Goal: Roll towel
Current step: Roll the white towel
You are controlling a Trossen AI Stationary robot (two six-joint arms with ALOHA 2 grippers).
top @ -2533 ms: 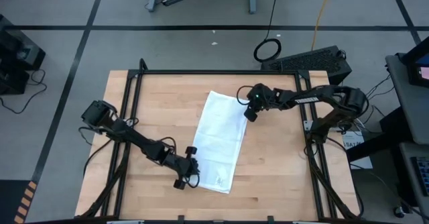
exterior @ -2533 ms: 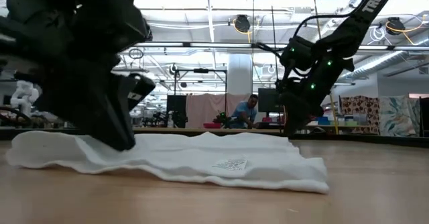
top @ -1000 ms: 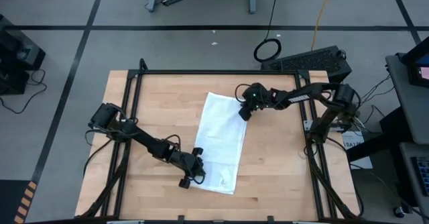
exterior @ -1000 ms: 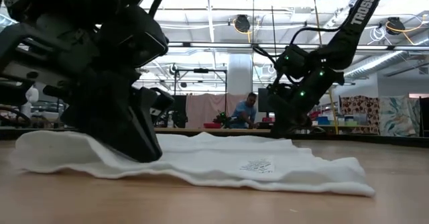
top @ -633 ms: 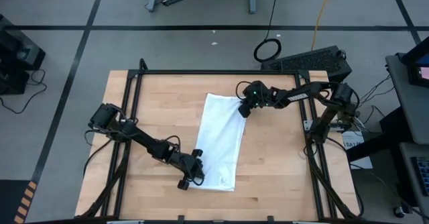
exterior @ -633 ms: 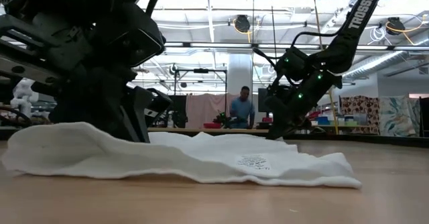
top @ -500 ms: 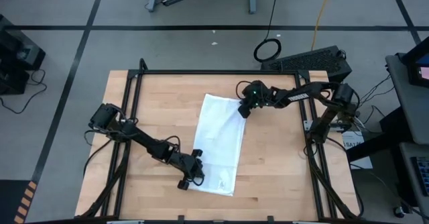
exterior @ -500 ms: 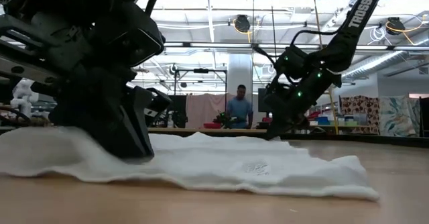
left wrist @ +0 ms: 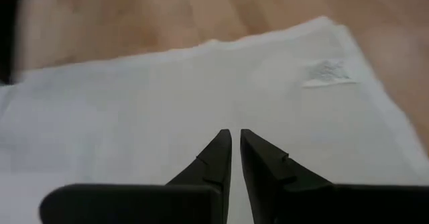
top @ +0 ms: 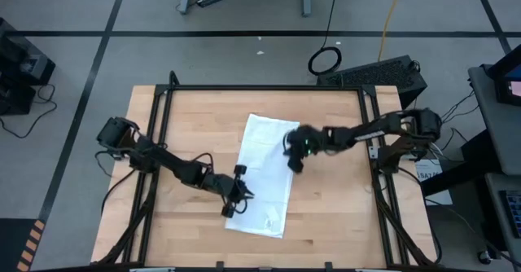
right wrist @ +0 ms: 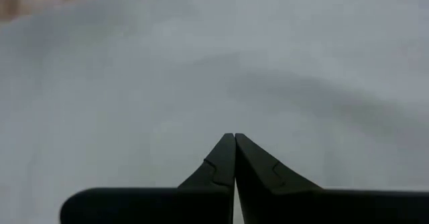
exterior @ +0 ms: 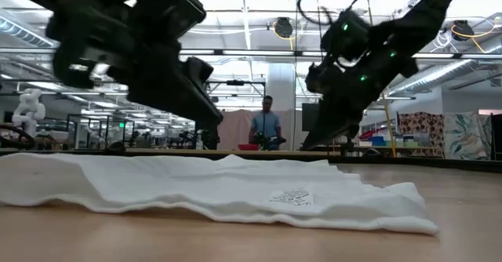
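The white towel (top: 264, 174) lies spread flat on the wooden table (top: 179, 125), long way from far to near, with a small printed label (exterior: 289, 195) near its near end. My left gripper (top: 236, 203) hovers over the towel's near left part with its fingers slightly open and empty; the left wrist view shows the towel (left wrist: 201, 83) below them. My right gripper (top: 295, 154) hovers over the towel's right edge near its middle, shut and empty. In the low view both grippers, left (exterior: 212, 132) and right (exterior: 310, 143), are clear above the cloth (exterior: 235, 191).
Black frame rails (top: 163, 93) run along the table's edges. A black box (top: 374, 72) sits beyond the far right corner. Bare wood (top: 342, 207) shows right of the towel. A person (exterior: 267, 129) stands far off in the room behind.
Both grippers have gone up off the towel. My right gripper has also moved toward the table's near edge, along the towel's right edge. The towel's left end, humped up in the low view a moment ago, has dropped and lies flatter.
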